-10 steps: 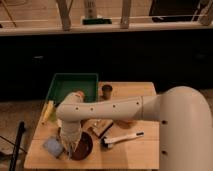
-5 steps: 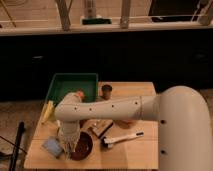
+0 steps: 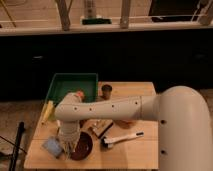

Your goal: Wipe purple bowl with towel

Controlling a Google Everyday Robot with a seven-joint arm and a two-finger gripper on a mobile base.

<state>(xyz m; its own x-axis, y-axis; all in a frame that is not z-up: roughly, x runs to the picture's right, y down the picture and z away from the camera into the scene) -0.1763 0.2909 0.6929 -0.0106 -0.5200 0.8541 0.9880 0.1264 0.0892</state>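
Note:
The purple bowl (image 3: 83, 146), dark, glossy and reddish-brown, sits near the front left corner of the wooden table (image 3: 145, 150). My gripper (image 3: 68, 145) points down at the bowl's left rim, at the end of the white arm that reaches across the table. It hides the bowl's left part. Just left of the gripper, a pale blue-grey square that looks like the towel (image 3: 51, 146) lies flat on the table. Whether the gripper touches it or the bowl does not show.
A green tray (image 3: 74, 85) stands at the back left, with a dark cup (image 3: 106, 90) to its right. A yellow object (image 3: 47, 111) lies along the left edge. A white-handled brush (image 3: 122, 138) and a dark box (image 3: 102, 128) lie right of the bowl.
The gripper stays at the bowl's left rim, shifting only slightly. The blue-grey square has shifted slightly too. Nothing else on the table has moved.

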